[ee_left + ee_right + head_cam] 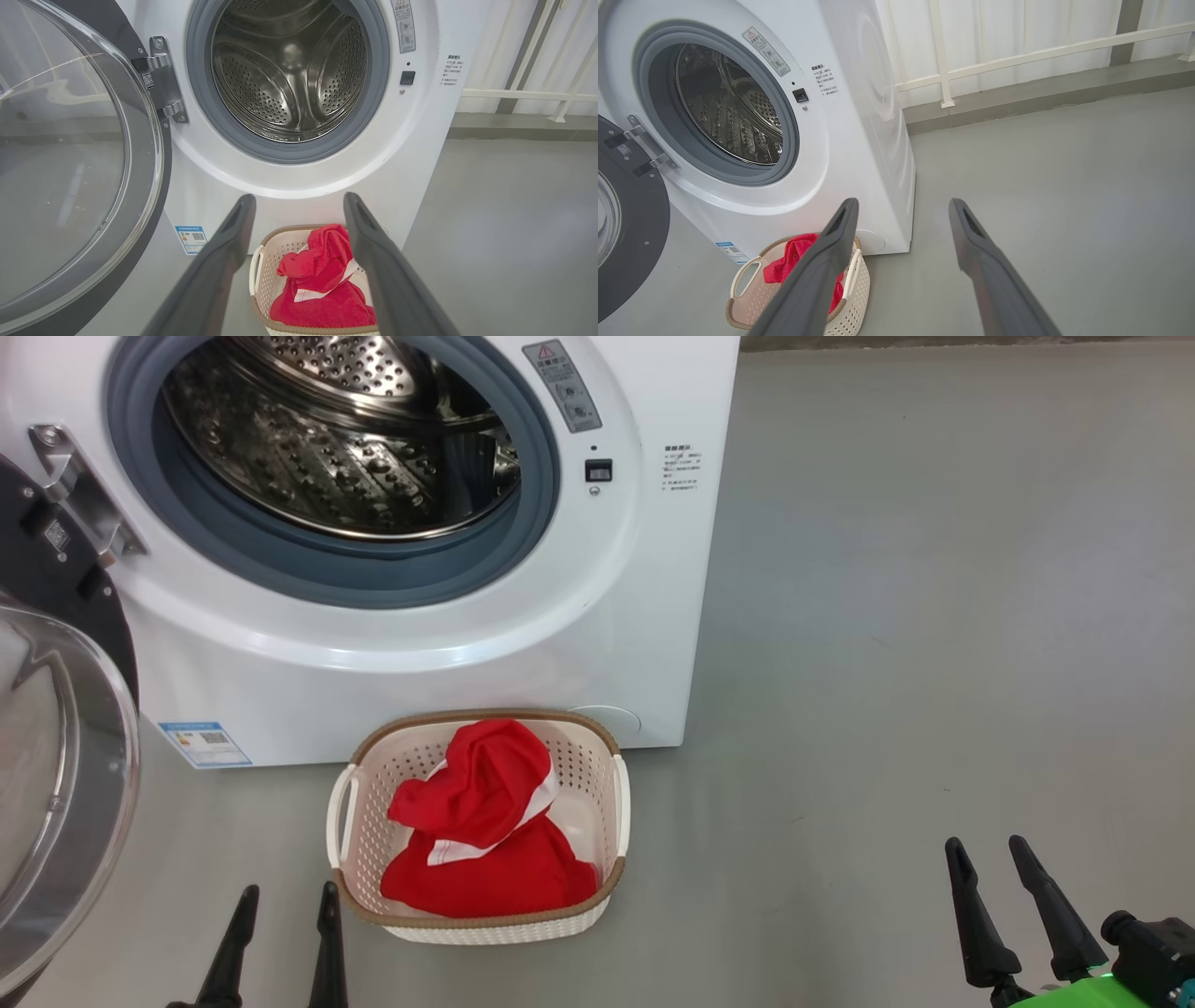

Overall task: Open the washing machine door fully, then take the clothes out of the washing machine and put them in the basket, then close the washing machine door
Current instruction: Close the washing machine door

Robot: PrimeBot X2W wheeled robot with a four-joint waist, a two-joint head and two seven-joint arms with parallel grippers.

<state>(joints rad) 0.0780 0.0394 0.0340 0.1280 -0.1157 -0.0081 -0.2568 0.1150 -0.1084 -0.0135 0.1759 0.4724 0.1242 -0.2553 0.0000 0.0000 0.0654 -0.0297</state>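
Note:
The white washing machine (401, 663) stands with its door (56, 784) swung wide open to the left, glass bowl facing out. Its steel drum (345, 439) shows no fabric inside. On the floor in front sits the cream basket (611, 859), and the red clothes (485, 831) with white trim lie bunched in it. My left gripper (285, 894) is open, low and just left of the basket. My right gripper (985, 845) is open over bare floor, well to the basket's right. The left wrist view looks at the basket (261, 280), clothes (322, 289) and door (79, 163).
Grey floor (934, 616) spreads to the right of the machine. A white railing (1017, 56) and a low grey kerb (1041, 98) run behind it. The open door juts out at the left, close to my left arm.

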